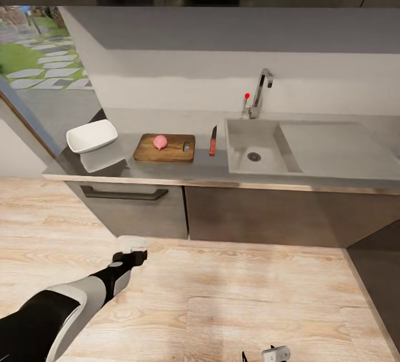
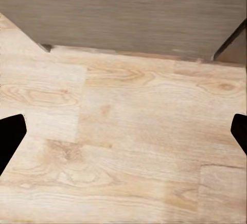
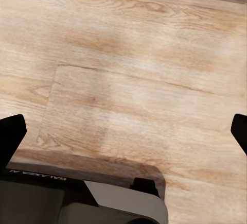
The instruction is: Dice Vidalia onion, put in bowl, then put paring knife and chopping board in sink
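The pinkish Vidalia onion [image 1: 160,141] rests whole on the brown chopping board [image 1: 173,154], on the grey countertop [image 1: 211,170]. Just right of the board lies the red-handled paring knife [image 1: 213,141], between the board and the grey sink [image 1: 261,151]. The white bowl [image 1: 91,135] stands at the counter's left end. My left gripper [image 1: 136,254] hangs low over the wood floor in front of the cabinets, well short of the counter; its fingers [image 2: 10,136] are spread wide with nothing between them. My right gripper [image 1: 273,354] sits at the picture's lower edge, also open [image 3: 123,134] over the floor.
Dark base cabinets [image 1: 233,212] with a drawer handle [image 1: 123,194] stand under the counter. A chrome tap [image 1: 261,91] with a red knob rises behind the sink, beside the drainboard [image 1: 333,148]. A glass door [image 1: 39,73] lies left. Pale wood floor [image 1: 233,301] spreads before me.
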Motion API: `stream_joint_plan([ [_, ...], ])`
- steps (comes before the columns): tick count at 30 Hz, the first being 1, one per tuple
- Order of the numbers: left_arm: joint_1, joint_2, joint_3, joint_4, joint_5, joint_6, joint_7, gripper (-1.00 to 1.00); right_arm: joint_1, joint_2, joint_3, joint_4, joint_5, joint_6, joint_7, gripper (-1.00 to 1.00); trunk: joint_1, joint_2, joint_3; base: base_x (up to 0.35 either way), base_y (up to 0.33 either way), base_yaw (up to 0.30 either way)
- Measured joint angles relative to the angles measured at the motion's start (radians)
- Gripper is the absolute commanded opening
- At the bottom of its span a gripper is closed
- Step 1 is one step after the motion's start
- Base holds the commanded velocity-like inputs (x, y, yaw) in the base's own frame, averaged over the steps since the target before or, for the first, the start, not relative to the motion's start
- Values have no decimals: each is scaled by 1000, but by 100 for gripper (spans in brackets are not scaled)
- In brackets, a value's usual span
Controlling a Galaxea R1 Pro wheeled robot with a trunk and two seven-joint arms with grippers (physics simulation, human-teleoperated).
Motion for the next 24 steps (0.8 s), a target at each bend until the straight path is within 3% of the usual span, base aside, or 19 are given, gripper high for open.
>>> stream_joint_plan([
  [4, 62, 3, -1, 3, 1, -97, -4, 100, 0, 0, -1, -1, 0, -1, 0, 100, 0, 0, 0, 0, 0, 0],
  [7, 132, 4, -1, 4, 1, -209, -6, 100, 0, 0, -1, -2, 1, -2, 0, 100, 0, 0, 0, 0, 0, 0],
  [8, 184, 5, -1, 4, 1, -294, -7, 100, 0, 0, -3, -2, 0, -3, 0, 100, 0, 0, 0, 0, 0, 0],
  [11, 274, 6, 1, 5, 4, -406, -8, 100, 0, 0, -8, -3, 0, -1, 0, 100, 0, 0, 0, 0, 0, 0],
  [13, 347, 6, 0, 5, 7, -522, -8, 100, 0, 0, -13, -4, 1, 1, -1, 100, 0, 0, 0, 0, 0, 0],
  [18, 446, 6, 0, 6, 9, -650, -8, 100, 0, 1, -15, -40, 1, 5, -44, 100, 0, 0, 0, 0, 0, 0],
  [20, 481, 6, 0, 6, 8, -685, -8, 100, 0, 0, -16, -79, 1, 29, -61, 100, 0, 0, 0, 0, 0, 0],
  [24, 538, 4, 0, 6, 8, -790, -6, 100, 0, 0, -16, -209, -1, 197, -70, 100, 0, 0, 0, 0, 0, 0],
])
